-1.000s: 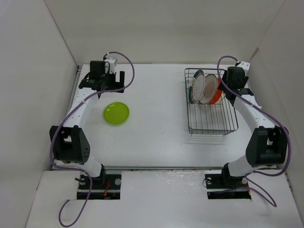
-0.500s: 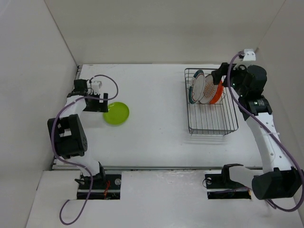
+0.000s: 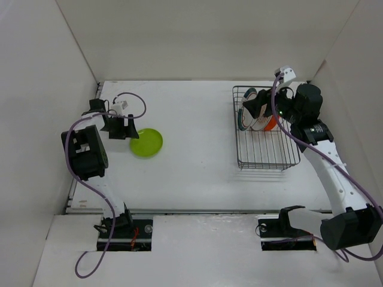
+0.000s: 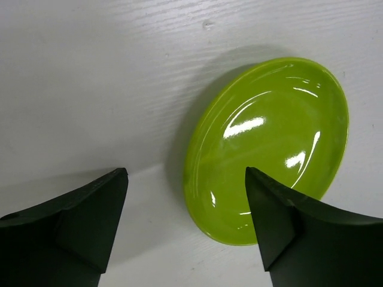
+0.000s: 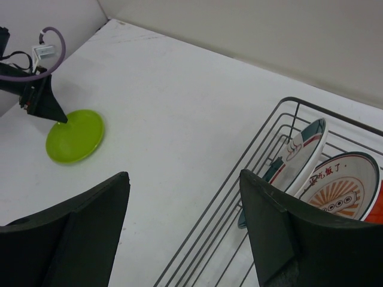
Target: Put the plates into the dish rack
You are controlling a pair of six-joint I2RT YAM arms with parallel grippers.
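The lime-green plate [image 3: 146, 142] lies flat on the table at the left. My left gripper [image 3: 122, 127] is low at its left edge and open. In the left wrist view the lime-green plate [image 4: 269, 149] has its rim between the jaws, one finger [image 4: 281, 221] over the plate and the other on the table side, with no grip. The dish rack [image 3: 261, 168] stands at the right. On edge in it are the green-rimmed plate [image 5: 302, 156], the patterned plate [image 5: 338, 190] and the orange plate [image 5: 378, 206]. My right gripper [image 3: 254, 107] hovers open and empty over the rack's back left.
White walls enclose the table on the left, back and right. The left arm's purple cable [image 3: 134, 101] loops just behind the lime-green plate. The front half of the dish rack [image 5: 264, 123] holds no plates.
The right gripper has swung left, from the rack's right side to above the standing plates. The left gripper has come from the back down to the lime-green plate's left edge.
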